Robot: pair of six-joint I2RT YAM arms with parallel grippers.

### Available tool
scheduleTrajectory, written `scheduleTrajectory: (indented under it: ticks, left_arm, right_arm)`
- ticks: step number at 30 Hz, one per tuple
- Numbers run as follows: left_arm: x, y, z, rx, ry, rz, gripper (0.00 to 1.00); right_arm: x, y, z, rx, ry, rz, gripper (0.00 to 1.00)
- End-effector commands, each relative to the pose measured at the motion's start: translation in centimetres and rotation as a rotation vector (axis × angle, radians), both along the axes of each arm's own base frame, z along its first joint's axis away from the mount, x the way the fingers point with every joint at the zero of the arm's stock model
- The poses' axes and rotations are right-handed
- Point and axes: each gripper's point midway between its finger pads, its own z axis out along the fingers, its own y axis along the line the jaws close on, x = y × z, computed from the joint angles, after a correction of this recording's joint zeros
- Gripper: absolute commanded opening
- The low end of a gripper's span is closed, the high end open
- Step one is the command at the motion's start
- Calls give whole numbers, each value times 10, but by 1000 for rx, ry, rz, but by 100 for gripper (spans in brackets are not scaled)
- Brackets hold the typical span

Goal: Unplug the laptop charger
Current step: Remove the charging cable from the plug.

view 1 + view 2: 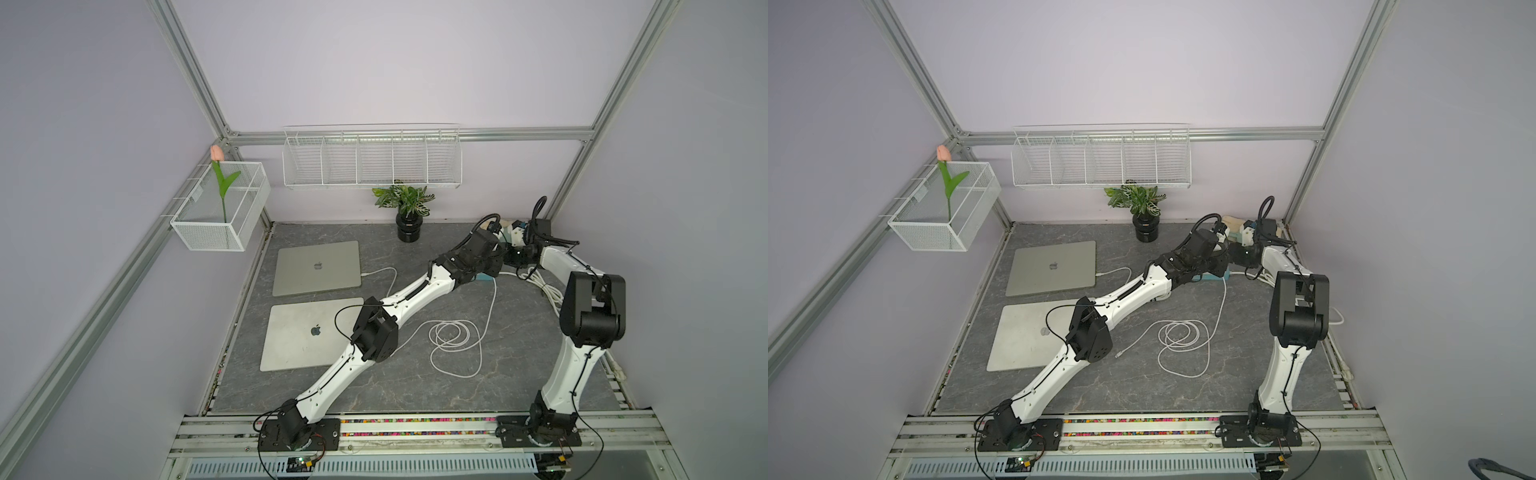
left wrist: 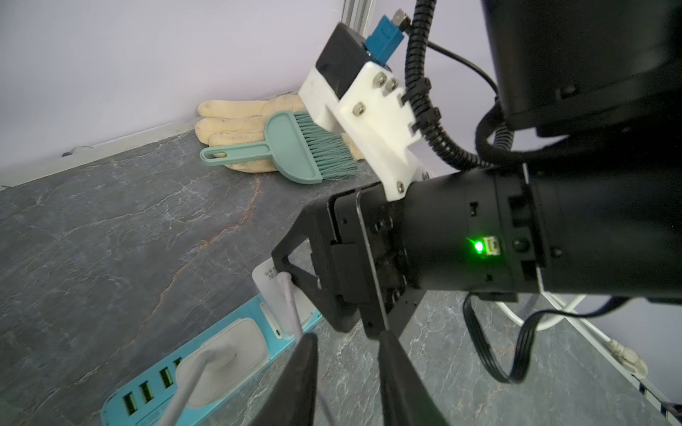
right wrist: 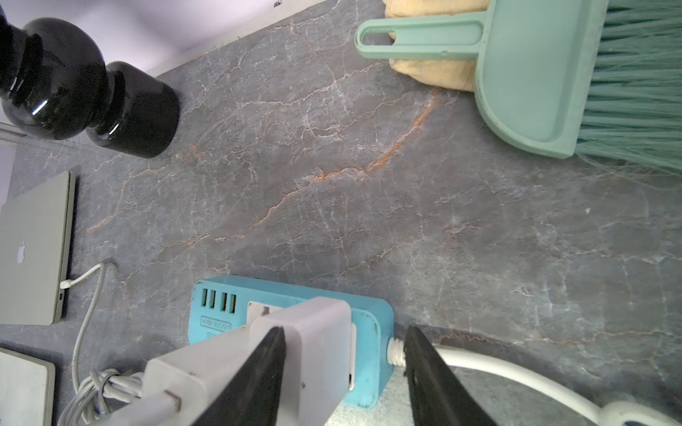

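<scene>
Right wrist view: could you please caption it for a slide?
Right gripper poised over white charger in blue power strip.

Marbled tabletop [image 1: 374, 386]. Blue power strip [image 3: 365, 321] lain beneath right gripper [image 3: 345, 330]; two laptops [image 1: 316, 270] placed well left; glove [image 2: 236, 118], possibly leather, ahead.

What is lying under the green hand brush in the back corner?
A cream work glove lies under the green hand brush; its fingers stick out past the handle. Its cuff end is covered by the brush and the right arm's camera mount.
</scene>
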Motion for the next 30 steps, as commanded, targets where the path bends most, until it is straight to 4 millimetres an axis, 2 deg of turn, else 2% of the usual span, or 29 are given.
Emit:
scheduleTrajectory:
  ticks: [1, 7, 9, 17, 18, 20, 22, 24, 26, 27, 30]
  left_arm:
    - [-3, 1, -12, 25, 23, 11, 32]
    - [4, 6, -22, 55, 14, 54, 35]
    - [6, 6, -27, 57, 19, 64, 41]
    - [9, 3, -35, 41, 31, 72, 41]
    - [10, 3, -35, 37, 31, 74, 40]
    - [11, 1, -36, 27, 31, 67, 30]
    - [10, -3, -37, 12, 33, 52, 28]
    - [11, -6, -39, -2, 34, 48, 18]
    - [13, -5, -38, -7, 33, 56, 3]
    - [14, -5, -37, -6, 28, 58, 0]
    - [13, -6, -29, -19, 16, 46, 0]
  right_arm:
    - [-45, -1, -60, -67, 224, 10, 54]
    - [-45, 0, -60, -62, 220, 12, 54]
    - [-45, 0, -59, -63, 217, 12, 54]
    - [-45, 1, -61, -59, 218, 12, 53]
    - [-45, 1, -61, -55, 217, 12, 53]
    - [-45, 2, -60, -53, 216, 11, 53]
    - [-45, 2, -60, -54, 214, 14, 53]
    - [-45, 3, -59, -51, 212, 14, 53]
    - [-45, 2, -59, -51, 210, 13, 53]
    - [-45, 3, -60, -52, 211, 13, 53]
    - [-46, 2, -61, -53, 216, 11, 53]
